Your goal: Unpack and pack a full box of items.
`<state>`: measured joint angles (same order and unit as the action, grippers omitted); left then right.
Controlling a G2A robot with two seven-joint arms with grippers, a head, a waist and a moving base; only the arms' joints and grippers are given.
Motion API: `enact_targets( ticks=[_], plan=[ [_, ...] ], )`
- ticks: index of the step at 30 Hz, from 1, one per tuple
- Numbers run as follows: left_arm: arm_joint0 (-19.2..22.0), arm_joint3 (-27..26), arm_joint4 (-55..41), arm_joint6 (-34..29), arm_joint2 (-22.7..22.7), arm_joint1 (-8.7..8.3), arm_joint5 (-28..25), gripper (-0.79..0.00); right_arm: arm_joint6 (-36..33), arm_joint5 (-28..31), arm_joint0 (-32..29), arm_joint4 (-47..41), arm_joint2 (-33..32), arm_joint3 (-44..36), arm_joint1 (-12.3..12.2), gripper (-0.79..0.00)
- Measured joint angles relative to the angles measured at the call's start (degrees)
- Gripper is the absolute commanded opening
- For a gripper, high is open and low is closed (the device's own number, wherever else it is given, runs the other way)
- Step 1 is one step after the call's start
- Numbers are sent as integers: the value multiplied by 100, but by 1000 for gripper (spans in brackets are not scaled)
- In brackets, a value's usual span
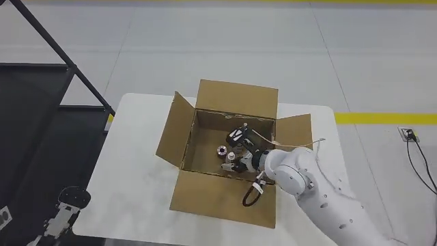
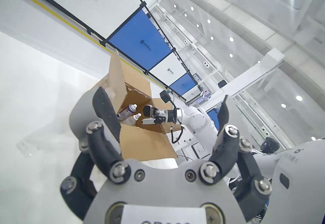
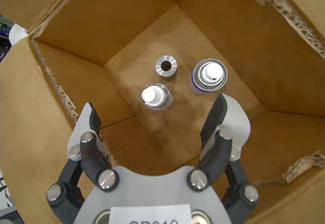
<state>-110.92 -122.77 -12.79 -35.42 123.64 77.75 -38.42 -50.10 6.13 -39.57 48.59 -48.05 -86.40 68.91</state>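
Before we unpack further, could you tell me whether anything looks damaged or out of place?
The box has torn flap edges, with ragged corrugated strips showing. The spray can, bottle and metal cylinder inside stand upright.

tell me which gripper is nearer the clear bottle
Right. The right gripper hangs over the box, above the clear bottle, jaws open; the left gripper is outside the box, at the table edge.

The top view looks down at a slant on the box [image 1: 225, 201]. The right wrist view faces closely into it. The left wrist view sees it from low and farther off.
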Motion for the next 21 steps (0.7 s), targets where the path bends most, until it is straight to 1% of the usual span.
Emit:
enact_targets(
  ticks=[2,10,13,17,20,21],
  plan=[
    [1,-1,3,0,-2,-1,1,0,31,-193,56,-11,66,40,41,0],
    [0,-5,8,6,-2,0,3,0,44,-178,43,-18,50,39,38,0],
    [0,-5,8,6,-2,0,3,0,318,-238,-122,-61,21,51,44,0],
    [0,-5,8,6,-2,0,3,0,28,-276,-55,-180,114,189,106,0],
    [0,-5,7,6,-2,0,3,0,-52,-362,25,-280,180,303,164,0],
    [0,-5,7,6,-2,0,3,0,-64,-389,46,-310,200,338,182,-46]
  ],
)
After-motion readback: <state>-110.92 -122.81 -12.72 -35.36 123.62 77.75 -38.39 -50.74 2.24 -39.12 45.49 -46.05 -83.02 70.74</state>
